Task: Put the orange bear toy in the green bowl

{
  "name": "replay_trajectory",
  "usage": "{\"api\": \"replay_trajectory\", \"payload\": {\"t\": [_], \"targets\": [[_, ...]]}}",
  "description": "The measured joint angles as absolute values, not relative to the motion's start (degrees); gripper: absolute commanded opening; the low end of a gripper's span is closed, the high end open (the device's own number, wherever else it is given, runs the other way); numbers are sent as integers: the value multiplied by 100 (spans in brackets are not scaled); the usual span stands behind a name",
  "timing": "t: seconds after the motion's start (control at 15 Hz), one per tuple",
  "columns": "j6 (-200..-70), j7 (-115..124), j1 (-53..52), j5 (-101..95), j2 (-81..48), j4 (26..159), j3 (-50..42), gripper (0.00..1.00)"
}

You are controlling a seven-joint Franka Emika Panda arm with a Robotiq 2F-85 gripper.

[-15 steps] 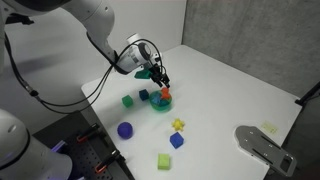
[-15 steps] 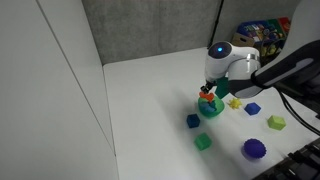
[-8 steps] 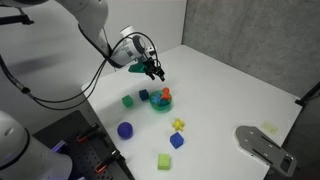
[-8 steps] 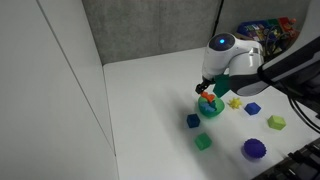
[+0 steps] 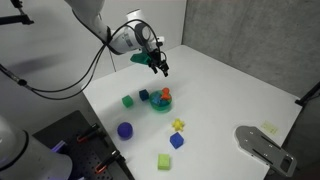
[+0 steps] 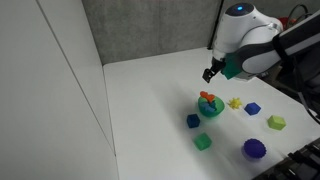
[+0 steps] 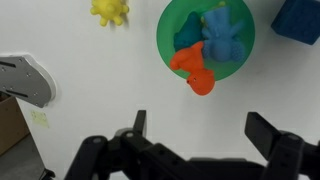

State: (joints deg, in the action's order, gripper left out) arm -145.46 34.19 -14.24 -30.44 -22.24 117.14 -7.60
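A white worktop (image 5: 230,90) fills both exterior views, with small toys scattered on it. A white arm (image 5: 125,38) reaches in from the top, above the toys.

Its black claw (image 5: 160,68) hangs in the air, well clear of the worktop and apart from every toy. In the wrist view the claw (image 7: 200,140) has its two fingers (image 7: 140,125) spread wide at the bottom edge and grips nothing.

A grey flat object (image 5: 262,148) lies near one corner.

A round green bowl (image 5: 155,106) sits near the middle of the worktop. In the wrist view the bowl (image 7: 170,25) is in front of the open claw, and a blue toy (image 7: 222,35) lies inside it.

A purple ball (image 5: 125,130) rests well apart from the bowl. A lime block (image 5: 164,161) sits near the front edge. A green block (image 5: 128,100) and a blue block (image 5: 144,96) stand just beside the bowl. A yellow star (image 5: 178,124) lies near the bowl.

The orange bear (image 7: 192,65) is at the bowl. It seems to lie across the rim, part inside next to the blue toy and part poking past the edge. In both exterior views the bear (image 6: 208,98) shows on top of the bowl.
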Motion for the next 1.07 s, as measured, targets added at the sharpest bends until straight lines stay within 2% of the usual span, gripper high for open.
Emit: {"api": "replay_trajectory", "payload": {"t": [0.47, 1.07], "targets": [[-13552, 2249, -803, -1508, -1572, 11609, -583, 100], [-11415, 1013, -255, -291, -497, 11235, -414, 100]]}}
